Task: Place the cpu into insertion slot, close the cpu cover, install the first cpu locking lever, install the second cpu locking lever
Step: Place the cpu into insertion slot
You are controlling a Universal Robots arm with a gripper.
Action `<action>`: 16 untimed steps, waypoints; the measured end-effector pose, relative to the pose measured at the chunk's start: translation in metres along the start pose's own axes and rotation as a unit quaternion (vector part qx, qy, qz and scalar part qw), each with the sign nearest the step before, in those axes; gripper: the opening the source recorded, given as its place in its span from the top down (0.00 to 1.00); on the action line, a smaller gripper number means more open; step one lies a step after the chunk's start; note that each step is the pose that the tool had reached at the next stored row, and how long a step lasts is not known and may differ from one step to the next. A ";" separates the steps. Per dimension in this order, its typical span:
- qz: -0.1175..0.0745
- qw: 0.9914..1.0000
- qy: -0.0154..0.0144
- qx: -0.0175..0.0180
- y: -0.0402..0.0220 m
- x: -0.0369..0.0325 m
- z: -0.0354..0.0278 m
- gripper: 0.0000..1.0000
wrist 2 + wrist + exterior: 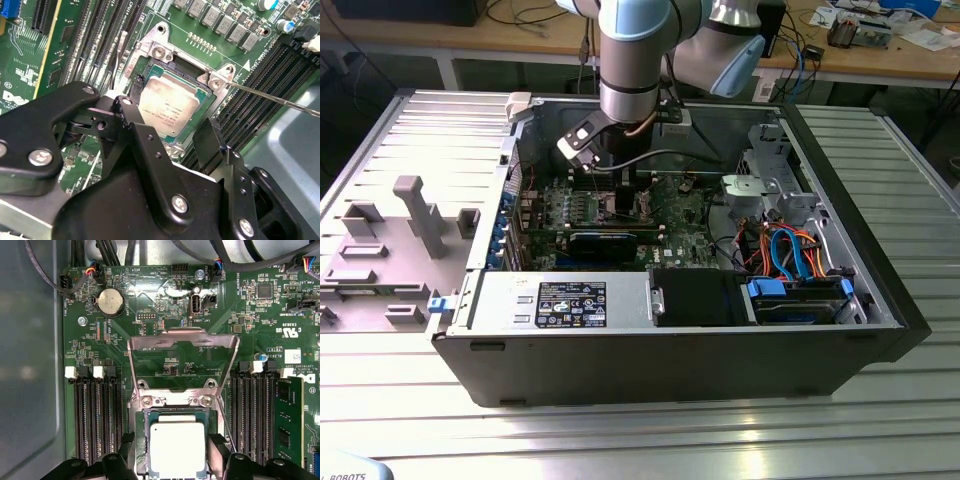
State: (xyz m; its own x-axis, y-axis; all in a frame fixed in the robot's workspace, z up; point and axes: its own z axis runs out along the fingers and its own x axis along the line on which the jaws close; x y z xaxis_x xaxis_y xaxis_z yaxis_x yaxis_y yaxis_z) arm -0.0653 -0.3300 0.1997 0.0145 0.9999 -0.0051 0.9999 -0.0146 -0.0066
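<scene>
Black two-finger gripper (172, 444) is released, with its fingers (218, 450) spread on either side of the small square silver-grey cpu (177, 452). The cpu lies flat in the dark, metal-rimmed insertion slot (141, 452) on the green motherboard (165, 305). The thin silvery frame of the cpu cover (182, 333) is swung open, clear of the chip.

A ribbed metal table (880, 420) fronts a cluttered wooden workbench (420, 35) behind.
</scene>
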 end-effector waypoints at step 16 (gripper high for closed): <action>-0.009 1.000 -0.005 0.000 -0.0001 -0.0013 -0.0149 0.89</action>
State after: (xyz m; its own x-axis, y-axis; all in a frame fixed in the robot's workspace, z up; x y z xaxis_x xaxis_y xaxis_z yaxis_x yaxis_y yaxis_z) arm -0.0653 -0.3312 0.2146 -0.0027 0.9999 -0.0147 1.0000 0.0026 -0.0066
